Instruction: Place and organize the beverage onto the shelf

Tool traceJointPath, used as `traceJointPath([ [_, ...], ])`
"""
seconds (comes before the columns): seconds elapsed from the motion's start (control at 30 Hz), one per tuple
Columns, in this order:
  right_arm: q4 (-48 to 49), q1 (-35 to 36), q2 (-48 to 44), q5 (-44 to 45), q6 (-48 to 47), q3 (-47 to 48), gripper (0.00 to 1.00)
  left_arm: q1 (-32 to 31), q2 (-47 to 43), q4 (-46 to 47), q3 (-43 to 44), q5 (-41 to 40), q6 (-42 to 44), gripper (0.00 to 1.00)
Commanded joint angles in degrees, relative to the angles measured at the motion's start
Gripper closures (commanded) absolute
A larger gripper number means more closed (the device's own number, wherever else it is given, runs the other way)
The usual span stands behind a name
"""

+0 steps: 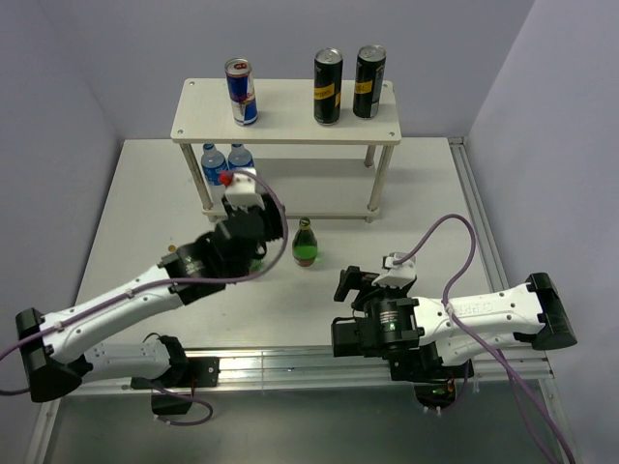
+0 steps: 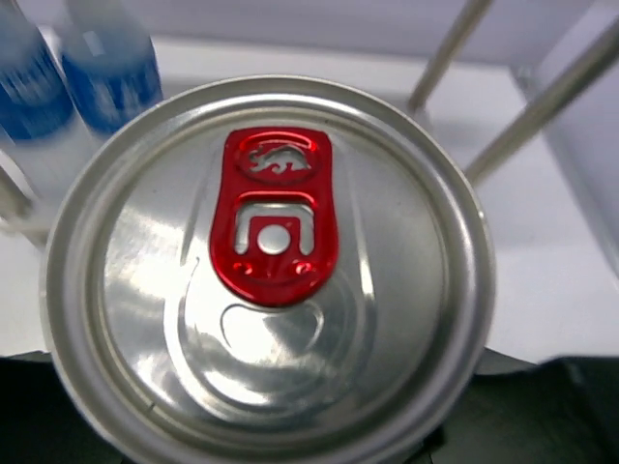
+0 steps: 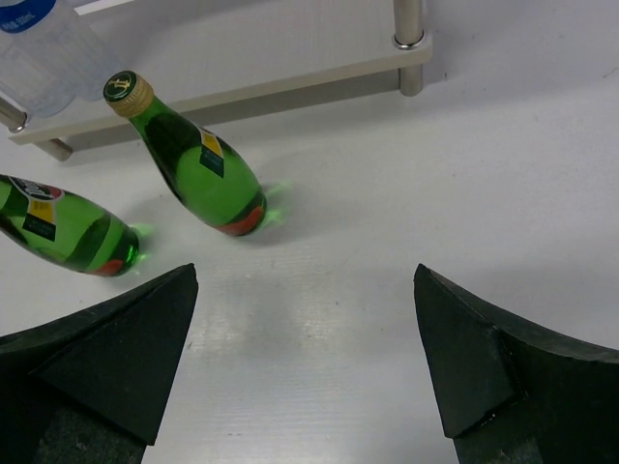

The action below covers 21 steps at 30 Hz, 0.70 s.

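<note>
Now left end effector (image 1: 235, 193) pinches Red Bull can (image 2: 271, 280); lift above shelf (image 1: 285, 121) top, set upright beside shelved Red Bull can (image 1: 242, 92). Right end effector (image 3: 305, 358) spread, empty.

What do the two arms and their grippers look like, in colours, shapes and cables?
The left arm and the right arm both have white link shells with black joints and black housings at the wrist. A thin purple cable loops from each wrist back along the arm. The right gripper has two matte black, wedge-shaped fingers.
</note>
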Motion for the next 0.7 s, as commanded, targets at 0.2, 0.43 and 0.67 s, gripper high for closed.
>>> traceJointPath([
  [0.2, -4.5, 0.7, -0.5, 2.5, 4.1, 0.5, 0.01, 25.7, 7.7, -12.3, 34.3, 18.2, 13.6, 1.00],
  [0.43, -5.5, 0.9, -2.0, 1.8, 6.8, -2.3, 0.01, 41.7, 18.3, -12.7, 49.5, 30.1, 13.4, 1.00],
  [0.67, -5.5, 0.9, -3.0, 1.1, 7.7, -4.2, 0.01, 45.9, 28.5, -10.0, 53.5, 33.6, 13.1, 1.00],
])
